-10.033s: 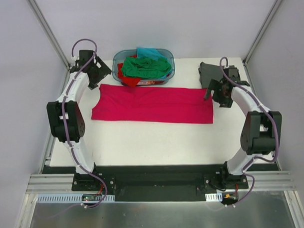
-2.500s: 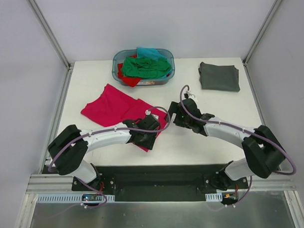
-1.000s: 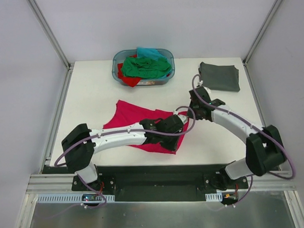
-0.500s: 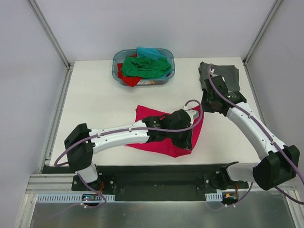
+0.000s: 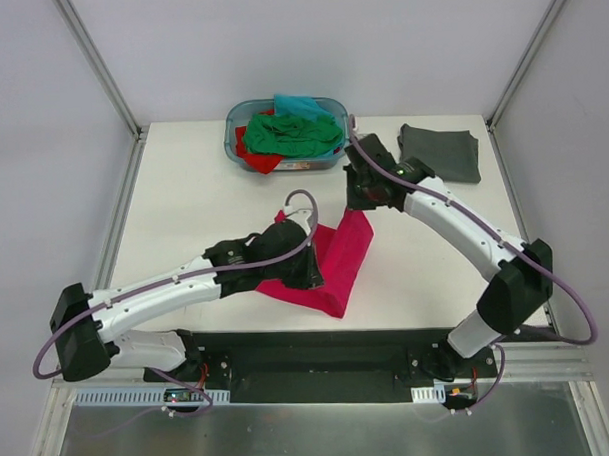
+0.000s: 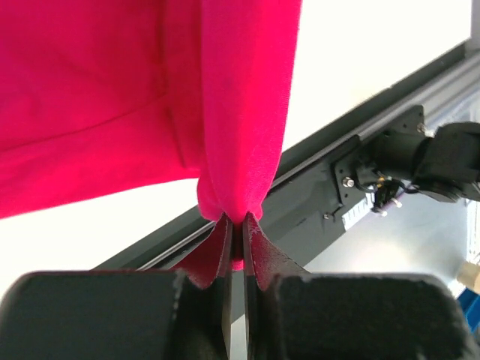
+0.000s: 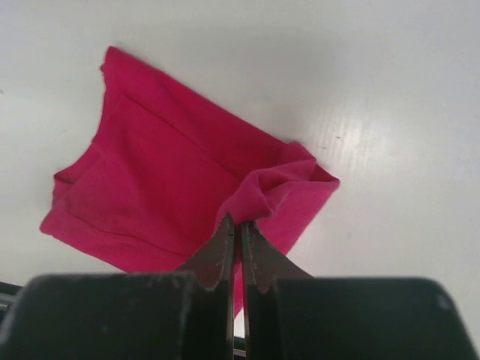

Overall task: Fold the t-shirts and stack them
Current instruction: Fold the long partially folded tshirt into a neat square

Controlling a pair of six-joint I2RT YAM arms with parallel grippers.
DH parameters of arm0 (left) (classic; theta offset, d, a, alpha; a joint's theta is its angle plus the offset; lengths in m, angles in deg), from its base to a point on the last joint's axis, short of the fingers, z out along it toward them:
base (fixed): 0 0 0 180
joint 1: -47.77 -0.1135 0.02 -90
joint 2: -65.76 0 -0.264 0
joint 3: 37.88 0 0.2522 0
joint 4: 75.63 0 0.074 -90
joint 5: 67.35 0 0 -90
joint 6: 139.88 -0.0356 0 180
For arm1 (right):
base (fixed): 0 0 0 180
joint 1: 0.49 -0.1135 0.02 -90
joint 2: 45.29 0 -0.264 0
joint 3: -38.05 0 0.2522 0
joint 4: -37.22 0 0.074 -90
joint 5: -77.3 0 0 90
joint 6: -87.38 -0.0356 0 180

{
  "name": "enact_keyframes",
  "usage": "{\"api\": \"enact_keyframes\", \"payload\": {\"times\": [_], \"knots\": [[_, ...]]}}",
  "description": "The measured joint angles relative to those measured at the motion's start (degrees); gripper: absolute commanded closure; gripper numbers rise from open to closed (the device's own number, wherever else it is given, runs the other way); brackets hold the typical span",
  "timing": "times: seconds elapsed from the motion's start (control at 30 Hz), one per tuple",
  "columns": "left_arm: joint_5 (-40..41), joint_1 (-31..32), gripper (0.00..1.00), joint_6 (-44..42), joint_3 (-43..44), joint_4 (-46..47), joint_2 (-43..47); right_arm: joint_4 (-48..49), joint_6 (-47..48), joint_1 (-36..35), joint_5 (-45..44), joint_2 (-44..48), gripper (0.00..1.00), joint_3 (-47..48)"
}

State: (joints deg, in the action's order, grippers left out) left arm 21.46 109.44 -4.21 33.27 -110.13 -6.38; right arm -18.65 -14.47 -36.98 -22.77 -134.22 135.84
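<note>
The pink shirt point(image 5: 338, 269) is plain crimson-pink. At the far right, the grey shirt point(image 5: 444, 153) is plain dark grey. The basket point(image 5: 343, 137) is blue-green and holds green point(image 5: 296, 133), red point(image 5: 255, 161) and teal point(image 5: 298, 103) shirts. The table point(image 5: 188, 197) is white. Both arms are white and black with purple cables point(image 5: 311, 210).

Bright even overhead light, soft shadows; wrist views' near foreground blurred, perhaps slight table glare.

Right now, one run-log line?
phase: mid-fold | left gripper: shut on crimson-pink t-shirt | right gripper: shut on it | dark grey t-shirt: folded aside
</note>
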Motion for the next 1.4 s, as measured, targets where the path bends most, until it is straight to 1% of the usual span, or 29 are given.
{"api": "enact_keyframes", "payload": {"times": [0.13, 0.3, 0.37, 0.57, 0.77, 0.83, 0.9, 0.93, 0.97, 1.0, 1.03, 1.07, 1.1, 1.13, 1.17, 1.2, 1.3, 1.4], "knots": [[3.30, -3.06, 1.00, 1.31, -3.37, -3.82, 6.03, 0.50, -0.79, -2.95, 0.20, -5.11, 0.99, 4.79], [5.62, -11.52, 1.00, 1.77, -5.51, -9.49, 11.69, 4.72, -1.33, -5.35, 0.35, -8.02, 0.99, 6.23], [6.73, -13.60, 1.00, 1.81, -5.92, -11.47, 12.66, 7.15, -1.62, -6.03, 0.70, -8.74, 0.99, 6.36], [9.73, -16.79, 1.00, 1.60, -6.14, -14.58, 14.25, 12.39, -2.73, -6.88, 2.12, -12.85, 0.99, 8.22], [14.05, -21.75, 1.00, 1.44, -6.14, -15.65, 11.08, 18.03, -3.56, -6.91, 3.23, -17.90, 0.99, 8.74], [15.28, -23.15, 0.93, 1.44, -6.14, -15.72, 8.87, 19.61, -3.87, -6.91, 3.69, -20.31, 0.99, 9.35], [16.15, -24.41, 0.89, 1.29, -6.14, -15.78, 7.04, 21.16, -4.22, -6.91, 4.15, -22.80, 0.99, 10.14], [16.68, -25.05, 0.85, 1.03, -6.12, -15.80, 6.23, 22.32, -4.39, -6.91, 4.37, -24.02, 0.97, 10.36], [17.20, -25.51, 0.82, 0.81, -6.10, -15.82, 5.51, 23.71, -4.44, -6.91, 4.52, -25.14, 0.92, 10.40], [18.16, -26.12, 0.78, 0.55, -5.99, -15.87, 4.48, 25.00, -4.55, -6.91, 4.59, -26.12, 0.83, 10.40], [18.95, -26.77, 0.72, 0.15, -5.86, -15.93, 3.30, 26.64, -4.72, -6.93, 4.63, -27.15, 0.79, 10.40], [19.69, -27.58, 0.63, -0.09, -5.57, -16.02, 1.97, 28.24, -5.09, -6.93, 4.68, -28.11, 0.72, 10.40], [20.00, -28.46, 0.47, -0.35, -5.16, -16.15, 0.59, 29.86, -5.25, -6.93, 4.66, -29.05, 0.54, 10.40], [20.28, -29.09, 0.30, -0.70, -4.81, -16.22, -0.48, 31.23, -5.44, -6.93, 4.63, -30.05, 0.25, 10.54], [20.76, -29.83, 0.19, -0.92, -4.35, -16.48, -1.75, 32.17, -5.64, -6.93, 4.59, -31.10, 0.04, 10.99], [21.20, -30.36, 0.01, -1.18, -3.89, -16.85, -2.69, 32.72, -5.68, -6.91, 4.74, -32.15, 0.04, 11.78], [21.99, -31.04, 0.01, -1.31, -3.08, -17.97, -2.78, 33.22, -4.63, -6.84, 6.12, -33.48, 0.04, 13.49], [22.08, -30.99, 0.01, -1.27, -2.93, -18.40, 0.42, 33.81, -3.91, -6.84, 7.58, -32.13, 0.04, 13.25]]}}
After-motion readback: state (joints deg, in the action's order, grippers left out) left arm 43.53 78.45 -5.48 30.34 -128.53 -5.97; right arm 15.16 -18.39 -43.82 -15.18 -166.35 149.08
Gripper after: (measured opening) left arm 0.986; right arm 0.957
